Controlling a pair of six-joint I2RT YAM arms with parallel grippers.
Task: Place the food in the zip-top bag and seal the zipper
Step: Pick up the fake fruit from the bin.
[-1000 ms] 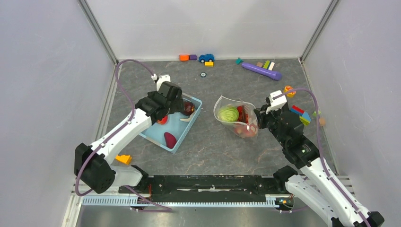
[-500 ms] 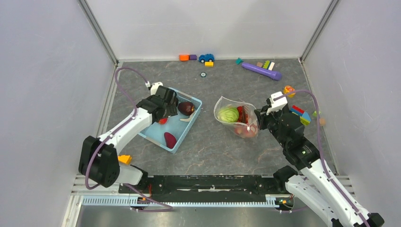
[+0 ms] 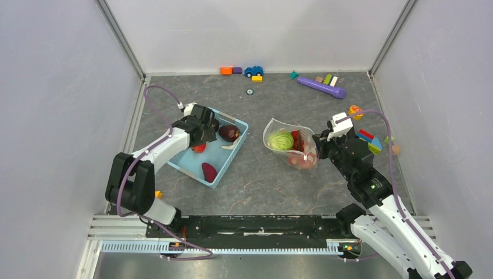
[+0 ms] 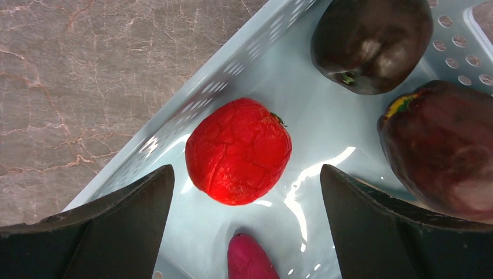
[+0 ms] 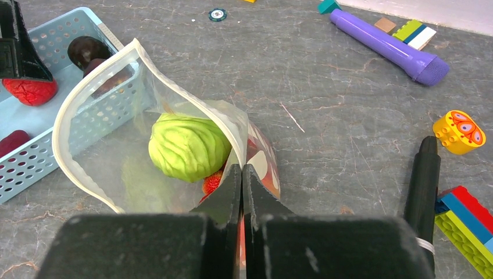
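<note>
Basket [image 4: 197,107]: glossy perforated light-blue plastic. Tomato [image 4: 238,151]: matt, creased skin. Zip-top bag [image 5: 104,157]: thin clear plastic film. Surface [image 5: 337,151]: matt, stone-veined. Fingers [image 4: 116,232] of my left claw [image 4: 246,174]: matt black.

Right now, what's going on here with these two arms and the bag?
The right gripper is shut on the rim of the zip-top bag, propping its mouth open; a green cabbage and some red food lie inside. The left gripper hangs open over a red tomato in the blue basket, beside two dark maroon pieces and a magenta one. The bag is unsealed.
</note>
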